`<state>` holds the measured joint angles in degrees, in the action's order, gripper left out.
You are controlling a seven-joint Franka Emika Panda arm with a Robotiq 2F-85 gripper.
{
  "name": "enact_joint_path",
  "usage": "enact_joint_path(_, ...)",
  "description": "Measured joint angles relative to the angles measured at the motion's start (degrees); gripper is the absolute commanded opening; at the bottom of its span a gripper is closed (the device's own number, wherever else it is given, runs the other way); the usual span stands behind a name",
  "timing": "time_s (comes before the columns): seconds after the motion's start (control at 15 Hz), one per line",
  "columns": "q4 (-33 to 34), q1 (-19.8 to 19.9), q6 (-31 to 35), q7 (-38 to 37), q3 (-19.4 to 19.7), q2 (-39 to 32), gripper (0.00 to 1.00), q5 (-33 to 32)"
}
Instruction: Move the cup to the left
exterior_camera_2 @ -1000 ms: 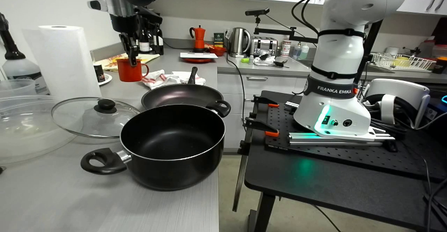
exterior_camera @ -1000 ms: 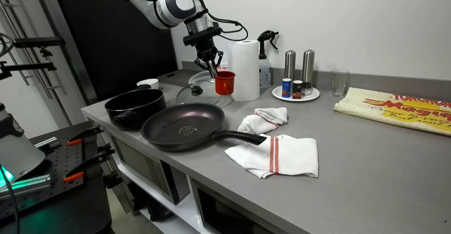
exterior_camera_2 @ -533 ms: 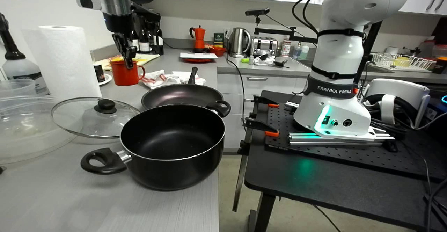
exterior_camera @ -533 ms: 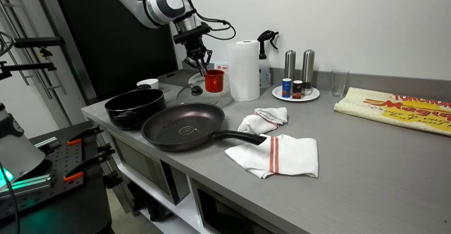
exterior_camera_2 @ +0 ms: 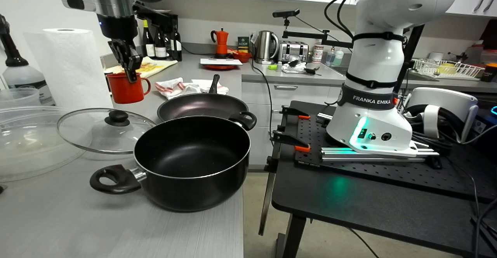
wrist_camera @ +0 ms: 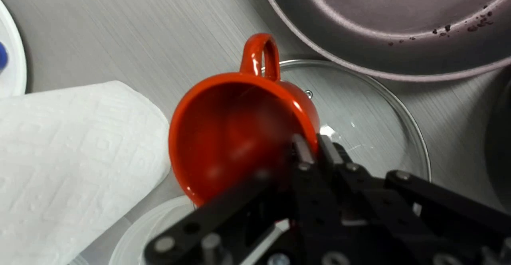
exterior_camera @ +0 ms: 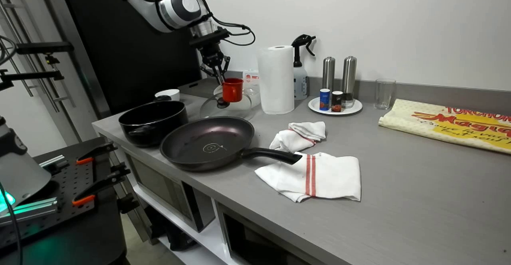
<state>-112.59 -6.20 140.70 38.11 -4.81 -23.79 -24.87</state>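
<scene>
The small red cup [exterior_camera: 232, 91] hangs in the air in my gripper [exterior_camera: 221, 80], roughly upright, above the glass lid [exterior_camera: 241, 110]. In an exterior view the cup [exterior_camera_2: 125, 91] shows with its handle toward the pan side, and my gripper [exterior_camera_2: 132, 76] is at its rim. In the wrist view the cup [wrist_camera: 235, 137] appears from above, open mouth up and a little tilted. My gripper [wrist_camera: 317, 147] is shut on the cup's wall, one finger inside and one outside. The gripper hides part of the near rim.
The white paper towel roll [exterior_camera: 276, 81] stands close beside the cup. A black pot [exterior_camera_2: 190, 188] and a frying pan [exterior_camera: 207, 141] stand along the counter's edge. A clear plastic container [exterior_camera_2: 27, 149] is beside the lid. White towels [exterior_camera: 319, 175] lie near the pan handle.
My gripper has carried the cup away from the paper towel roll, leftward in both exterior views. The cup has come over the glass lid. The grip looks unchanged.
</scene>
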Motion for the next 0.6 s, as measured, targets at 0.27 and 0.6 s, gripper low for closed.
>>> enact_joint_path(0.27, 0.0, -1.5, -1.4, 0.0, -1.0, -0.1, 0.02, -0.4)
enact_joint_path(0.6, 0.0, -3.4, -3.3, 0.0, -1.8, -0.2, 0.02, -2.3)
